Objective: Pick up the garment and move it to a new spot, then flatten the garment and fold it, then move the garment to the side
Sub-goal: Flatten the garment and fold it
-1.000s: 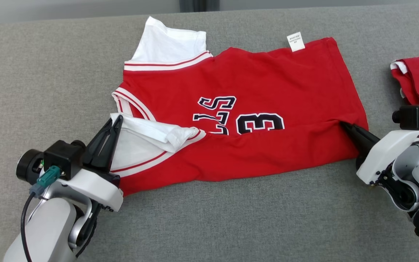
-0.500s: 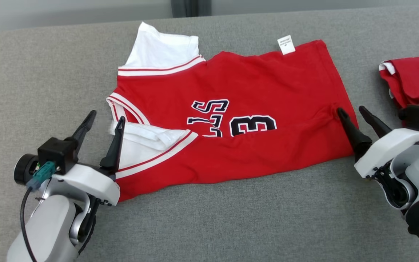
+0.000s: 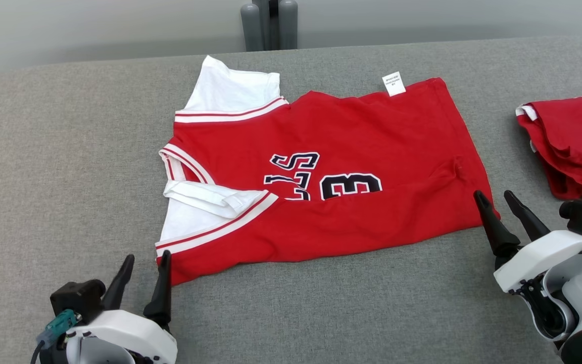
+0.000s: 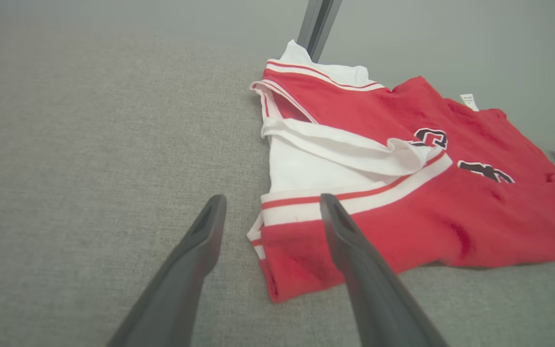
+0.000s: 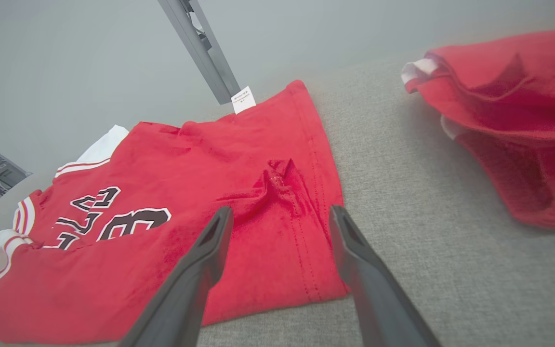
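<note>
Nearby, another red garment (image 3: 574, 146) lies beside the jersey (image 3: 346, 167); left gripper (image 3: 147, 256) and right gripper (image 3: 493, 193) gape empty.

The garment (image 3: 321, 172) lay on the padded surface (image 3: 68, 151), its near edge folded over onto itself. Reckoned from its middle, a second garment (image 3: 574, 146) lay well apart at 3 o'clock. A post (image 3: 270, 25) stood behind the surface at 12, and the garment's label (image 3: 393, 83) lay at 1. The left gripper (image 3: 147, 256) stood at 7, just beside the near corner. The right gripper (image 3: 492, 193) stood at 4, at the opposite near corner.
</note>
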You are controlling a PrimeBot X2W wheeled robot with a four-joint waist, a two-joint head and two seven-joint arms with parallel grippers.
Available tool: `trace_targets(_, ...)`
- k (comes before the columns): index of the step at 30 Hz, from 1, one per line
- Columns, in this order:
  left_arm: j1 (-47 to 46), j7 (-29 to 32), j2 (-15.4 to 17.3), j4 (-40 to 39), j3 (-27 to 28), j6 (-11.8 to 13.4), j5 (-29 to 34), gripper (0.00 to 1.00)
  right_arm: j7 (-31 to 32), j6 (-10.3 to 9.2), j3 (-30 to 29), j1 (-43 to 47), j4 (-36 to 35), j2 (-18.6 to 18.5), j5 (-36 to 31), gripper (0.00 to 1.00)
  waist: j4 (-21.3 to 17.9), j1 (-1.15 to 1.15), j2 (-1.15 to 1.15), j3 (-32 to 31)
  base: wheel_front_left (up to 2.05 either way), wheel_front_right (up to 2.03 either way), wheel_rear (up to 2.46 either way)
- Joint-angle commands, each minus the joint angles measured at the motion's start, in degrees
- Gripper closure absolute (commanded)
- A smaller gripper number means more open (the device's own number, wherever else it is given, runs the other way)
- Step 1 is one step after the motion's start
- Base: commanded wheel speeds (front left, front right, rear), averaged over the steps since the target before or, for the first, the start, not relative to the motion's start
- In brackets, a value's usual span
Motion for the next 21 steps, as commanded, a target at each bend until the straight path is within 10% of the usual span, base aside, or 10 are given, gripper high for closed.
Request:
trace_targets(1,0.5,0.5,-0.2,-0.5,0.1,0.4,-0.6,0.00,-0.3,-0.02,-0.9,0.8,-0.5,0.1,-0.8,0.00,-0.1,0.00,0.00,-0.1,0.00,0.00,0.00)
trace_targets(15,0.8,8.0,-0.8,1.9,-2.1,3.5,-1.7,0.00,-0.3,-0.02,-3.9,3.2,-1.3,1.3,-3.3,0.00,-0.7,0.00,0.00,0.5,0.00,0.00,0.00)
trace_targets(20,-1.3,6.9,-1.5,4.0,-3.1,2.7,-0.8,0.97,-0.3,-0.02,-3.6,3.1,-0.8,0.9,-2.8,0.00,-0.5,0.00,0.00,1.1,0.00,0.00,0.00)
trace_targets(21,-1.6,6.7,-1.6,4.4,-3.3,2.4,-0.5,1.00,-0.3,-0.02,-3.4,3.1,-0.4,0.8,-2.5,0.00,-0.4,0.00,0.00,1.1,0.00,0.00,0.00)
